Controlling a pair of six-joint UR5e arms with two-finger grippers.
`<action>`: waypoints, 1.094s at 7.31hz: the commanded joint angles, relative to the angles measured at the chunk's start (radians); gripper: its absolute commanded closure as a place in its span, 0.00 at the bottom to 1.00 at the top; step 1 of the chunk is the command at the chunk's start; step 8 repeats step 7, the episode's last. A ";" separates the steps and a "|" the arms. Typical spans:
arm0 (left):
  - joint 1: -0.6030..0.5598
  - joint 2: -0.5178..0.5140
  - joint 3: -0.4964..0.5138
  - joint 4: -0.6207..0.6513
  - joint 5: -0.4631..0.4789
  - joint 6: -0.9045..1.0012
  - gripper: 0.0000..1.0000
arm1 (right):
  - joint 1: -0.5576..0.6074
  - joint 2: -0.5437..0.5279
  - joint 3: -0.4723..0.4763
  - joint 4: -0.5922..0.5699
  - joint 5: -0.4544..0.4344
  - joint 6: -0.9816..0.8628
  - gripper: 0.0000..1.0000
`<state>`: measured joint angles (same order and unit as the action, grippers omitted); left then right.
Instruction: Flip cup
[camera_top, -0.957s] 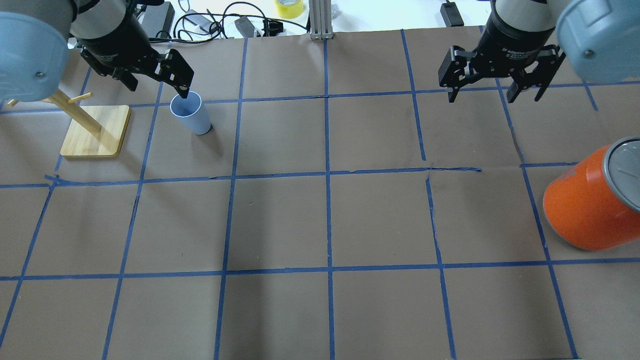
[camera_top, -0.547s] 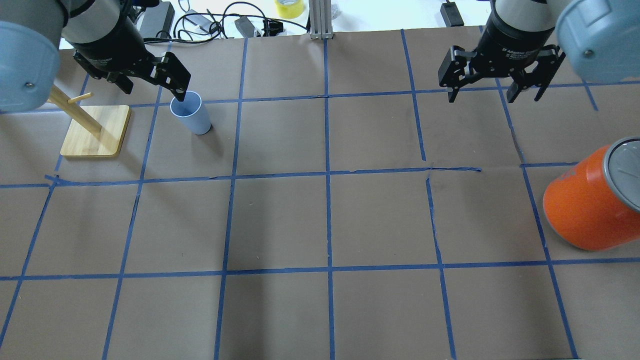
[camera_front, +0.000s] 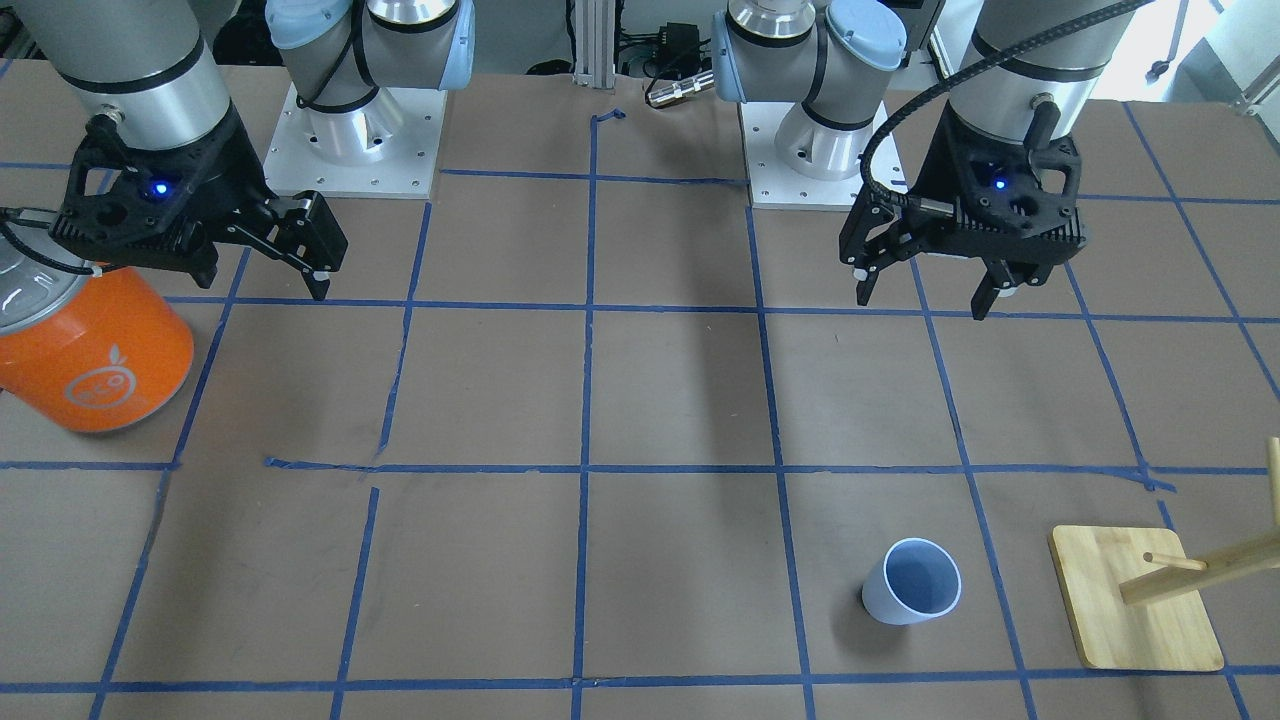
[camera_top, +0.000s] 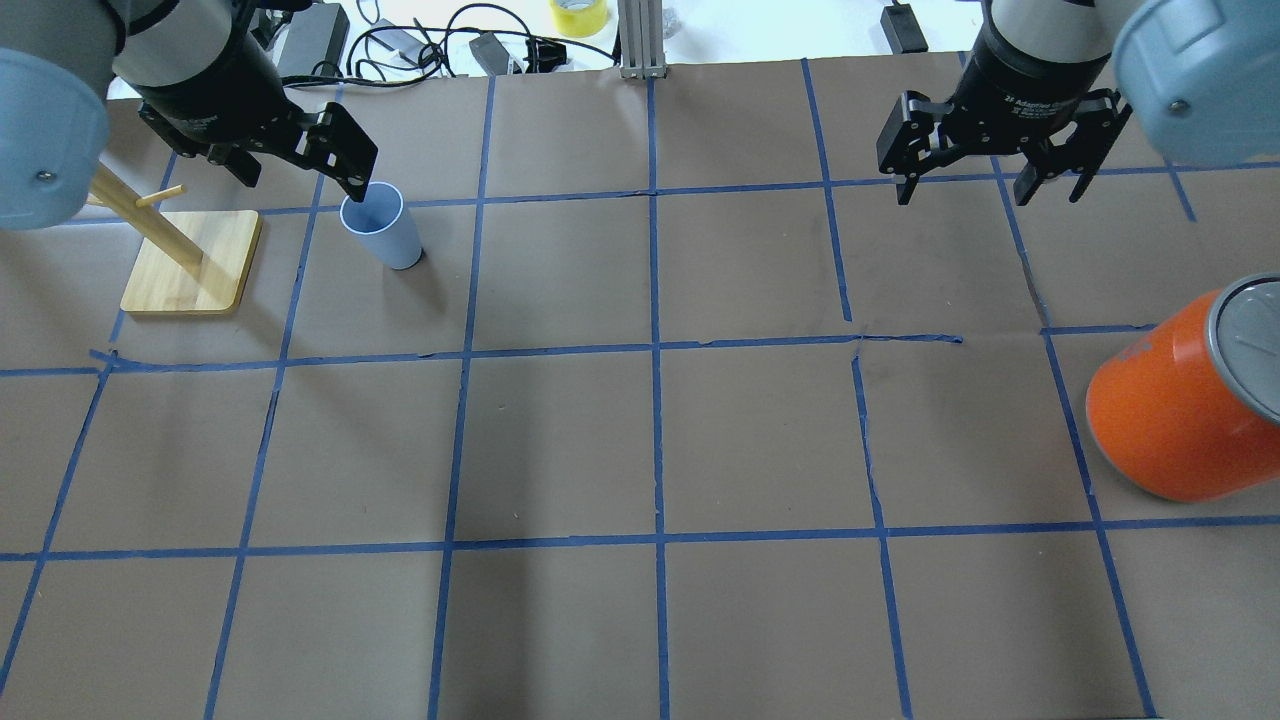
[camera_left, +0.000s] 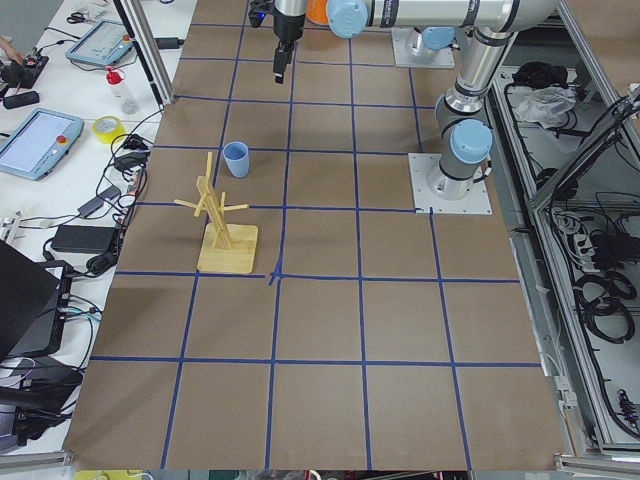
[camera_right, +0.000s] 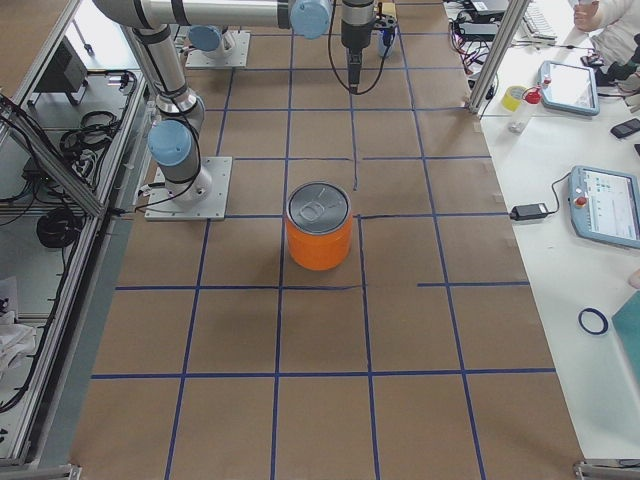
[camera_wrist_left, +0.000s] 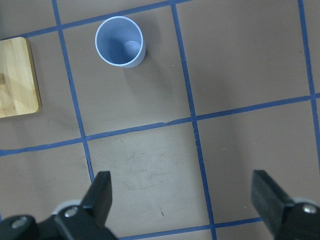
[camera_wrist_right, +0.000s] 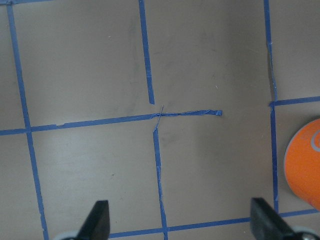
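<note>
The cup (camera_top: 385, 232) is a small pale blue tumbler standing upright with its mouth up, on the table's left far part. It also shows in the front view (camera_front: 912, 582) and the left wrist view (camera_wrist_left: 120, 41). My left gripper (camera_top: 305, 175) is open and empty, raised above the table, apart from the cup on the robot's side of it (camera_front: 922, 300). In the left wrist view, its open fingers frame bare table below the cup (camera_wrist_left: 184, 200). My right gripper (camera_top: 990, 190) is open and empty over the table's right part (camera_front: 265, 280).
A wooden peg rack (camera_top: 190, 262) on a square base stands just left of the cup (camera_front: 1130, 600). A large orange can (camera_top: 1170, 420) with a silver top stands at the right edge (camera_front: 95, 350). Brown paper with a blue tape grid covers the table. Cables lie beyond the far edge.
My left gripper has barely moved. The cup stays upright in place. The right arm has not moved.
</note>
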<state>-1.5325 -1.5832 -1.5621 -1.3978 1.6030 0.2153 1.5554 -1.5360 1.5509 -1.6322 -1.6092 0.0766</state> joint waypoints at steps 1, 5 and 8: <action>0.002 0.005 0.000 -0.001 0.000 -0.001 0.00 | 0.000 -0.003 0.000 0.000 0.000 0.000 0.00; 0.002 0.014 0.000 -0.024 0.002 0.001 0.00 | 0.000 -0.003 0.000 0.002 0.000 0.000 0.00; 0.006 0.008 0.000 -0.023 0.002 0.003 0.00 | 0.000 -0.003 0.000 0.002 -0.002 0.000 0.00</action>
